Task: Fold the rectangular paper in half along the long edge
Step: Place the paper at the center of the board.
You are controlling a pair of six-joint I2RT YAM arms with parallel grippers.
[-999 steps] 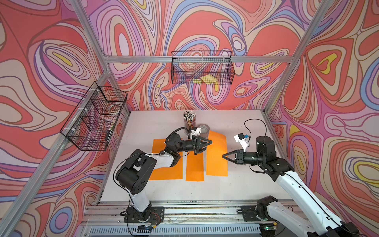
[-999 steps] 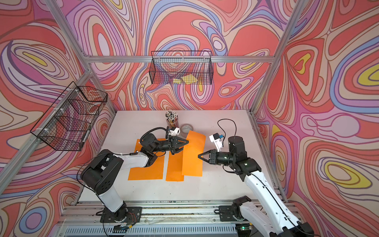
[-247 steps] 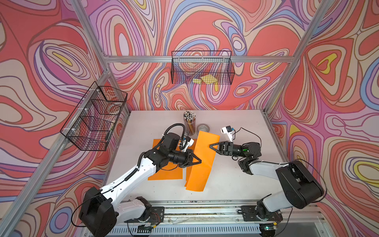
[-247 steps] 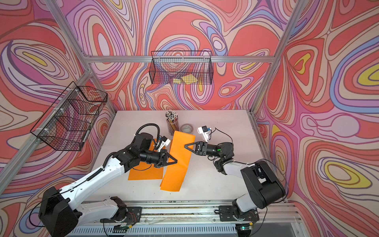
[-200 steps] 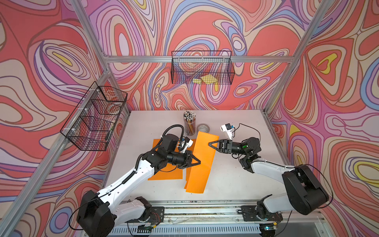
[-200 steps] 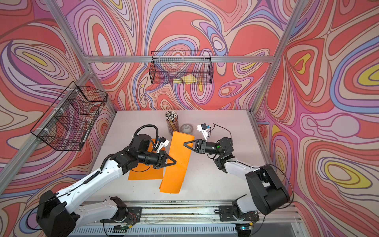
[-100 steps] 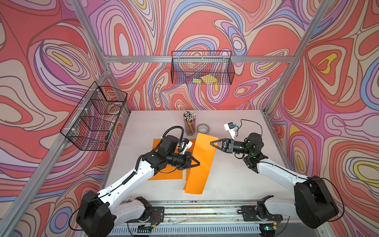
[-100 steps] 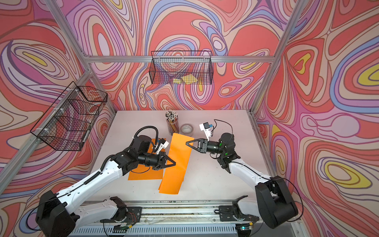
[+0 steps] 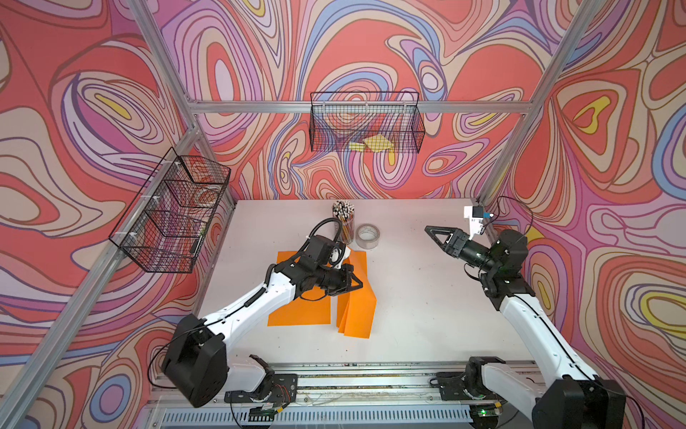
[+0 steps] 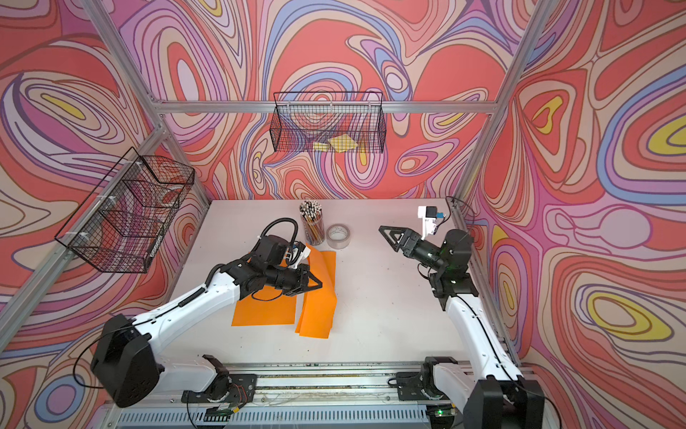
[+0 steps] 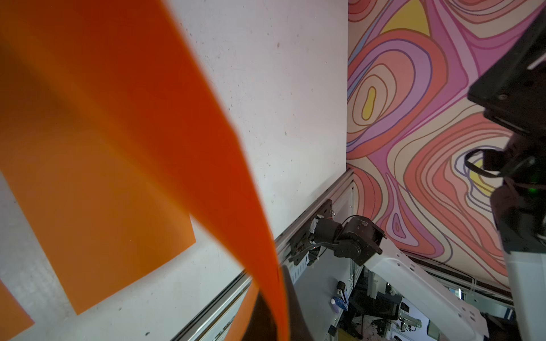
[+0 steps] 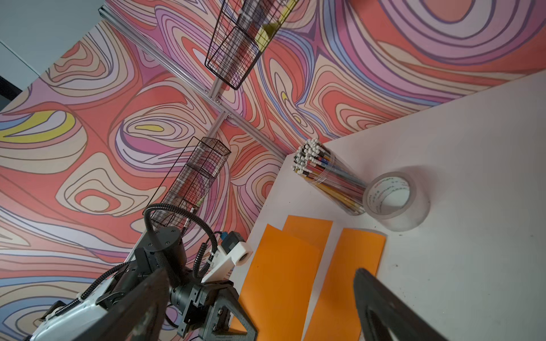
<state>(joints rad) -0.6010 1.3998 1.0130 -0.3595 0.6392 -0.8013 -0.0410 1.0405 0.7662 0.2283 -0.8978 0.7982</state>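
White table point(image 9: 427, 319) fills the floor of the cell, under walls point(image 9: 371, 44) of swirling red, pink and purple. From the near rail the left arm point(image 9: 252, 301) reaches across to the middle of the table, while the right arm point(image 9: 527, 315) stands up along the right-hand wall. Two black wire baskets hang above: a side basket point(image 9: 174, 211) on the left wall and a back basket point(image 9: 334, 122) holding yellow notes point(image 9: 375, 143).

An orange sheet point(image 9: 300, 310) lies flat under the left arm's wrist. Just beside it, toward the right arm, is the rectangular paper point(image 9: 358, 312), also orange and seen in both top views. It is bent lengthwise, one half on the table and the other raised. Its layers fan apart at the near end rather than lying pressed flat.

Behind the paper stand a clear cup of pencils point(image 9: 345, 223) and, just beside it, a roll of clear tape point(image 9: 367, 236).

The left gripper point(image 9: 360, 286) is clamped on the raised long edge of the paper. The right gripper point(image 9: 430, 230) hangs above the table well apart from the paper, pointing toward it. Its wrist view shows the fingers point(image 12: 384, 307) spread wide, holding nothing.
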